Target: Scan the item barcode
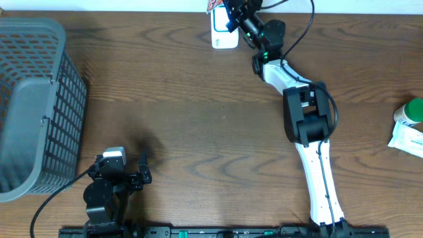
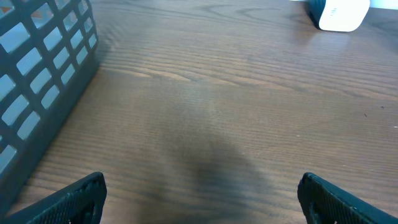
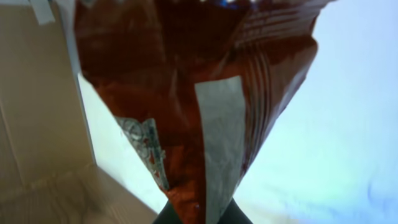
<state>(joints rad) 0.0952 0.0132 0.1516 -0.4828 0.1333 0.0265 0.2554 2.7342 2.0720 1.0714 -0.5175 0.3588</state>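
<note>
At the far edge of a dark wood-grain worktop (image 1: 198, 119), the right arm stretches from its base at the near edge to a white scanner (image 1: 223, 34). The right claw (image 3: 198, 218) is clamped on one end of a red snack packet (image 3: 186, 81). From the overhead camera only a sliver of the packet shows, directly above the scanner's far end and partly hidden by the claw. In the right wrist view the crinkled red foil fills most of the frame. A silver strip runs along the foil, and the dark fingertips pinch its narrow end at the bottom of the picture. Behind the packet lie a bright white surface and, to the left, a beige panel (image 3: 37, 124) with a piece of tape at its top.

The left claw (image 2: 199, 205) sits low over the near-left part of the worktop with its jaws spread wide and nothing between them. Its two black fingertips (image 2: 74, 199) show in the bottom corners of its own wrist view. That camera looks across bare wood towards the scanner, which is well apart at the far right of the frame.

A grey plastic mesh basket (image 1: 33, 99) stands at the left edge, just beyond the left arm. At the right edge, well away from both claws, a green-capped bottle (image 1: 413, 111) lies beside a white packet (image 1: 406, 139).
</note>
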